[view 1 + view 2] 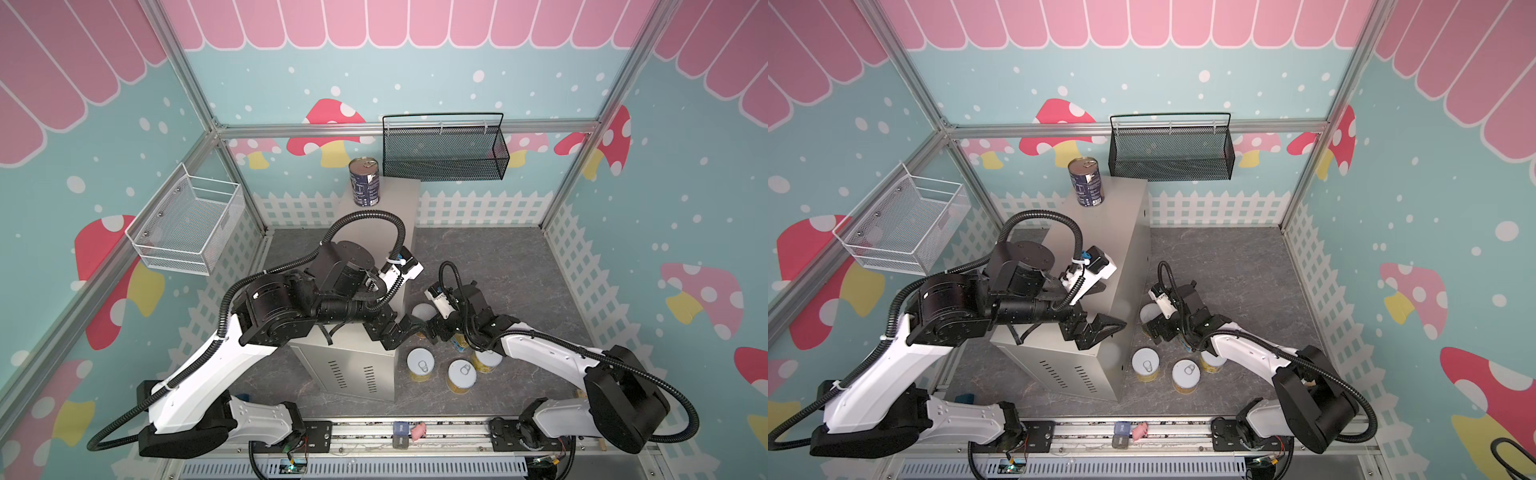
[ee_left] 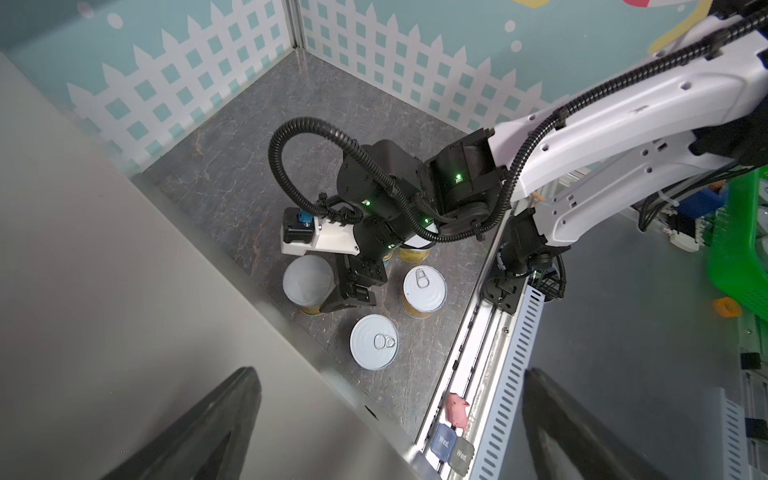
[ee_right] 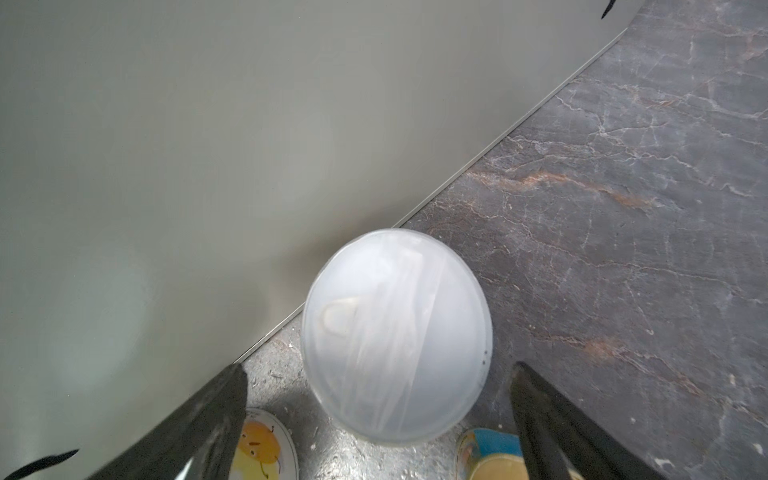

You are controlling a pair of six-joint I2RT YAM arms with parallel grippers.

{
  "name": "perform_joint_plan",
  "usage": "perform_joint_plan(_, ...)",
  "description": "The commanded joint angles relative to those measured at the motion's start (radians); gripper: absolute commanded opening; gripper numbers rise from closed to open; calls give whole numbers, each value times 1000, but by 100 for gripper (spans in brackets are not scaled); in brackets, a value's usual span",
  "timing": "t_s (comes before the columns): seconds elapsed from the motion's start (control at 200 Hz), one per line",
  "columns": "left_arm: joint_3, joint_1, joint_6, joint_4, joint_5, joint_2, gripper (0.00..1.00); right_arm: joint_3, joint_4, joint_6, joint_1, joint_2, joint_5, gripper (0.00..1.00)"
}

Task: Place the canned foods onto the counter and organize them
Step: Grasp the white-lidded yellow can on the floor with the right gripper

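One tin is up on the desk; five more wait below, by my count.

The tall navy can (image 1: 364, 183) stands upright at the far end of the long beige-grey metal desk (image 1: 1125, 216). On the marbled grey floor (image 3: 623, 166) beside the desk I count one yellow can with a white plastic lid (image 3: 397, 332), three short yellow-label pull-tab cans (image 2: 374, 341) (image 2: 424, 289) (image 1: 486, 360), the third half under my right arm, and one blue-and-yellow tin (image 3: 486, 449), mostly hidden. My right claw (image 3: 378, 370) hangs released above the white-lidded can, a finger on either side, not touching. It looks like my next pick. My left claw (image 2: 390, 370) is spread wide and empty over the desk's near edge.
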Motion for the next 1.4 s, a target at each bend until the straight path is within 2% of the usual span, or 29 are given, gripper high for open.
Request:
perform_joint_plan(0.0, 50, -19, -3, -30, -64, 19, 99, -21, 62, 25, 0, 17, 30, 99)
perform_joint_plan(0.11, 84, -34, -5, -35, -86, 45, 99, -22, 77, 37, 0, 41, 47, 99)
perform_joint_plan(0.39, 139, -78, -8, -42, -171, 96, 99, -24, 148, 52, -1, 93, 9, 97)
perform_joint_plan(0.57, 151, -90, -15, -41, -182, 109, 99, -18, 180, 59, 0, 125, 21, 96)
perform_joint_plan(0.766, 144, -91, -24, -28, -162, 93, 99, -11, 190, 65, 1, 147, 36, 91)
perform_joint_plan(1.111, 138, -93, -31, -25, -219, 73, 99, -5, 186, 72, 0, 71, 66, 74)
perform_joint_plan(1.281, 136, -93, -21, -19, -295, 39, 99, 26, 148, 58, 0, -2, 85, 69)
perform_joint_plan(1.396, 140, -93, -13, -20, -301, 16, 99, 83, 87, 34, -2, -50, 98, 68)
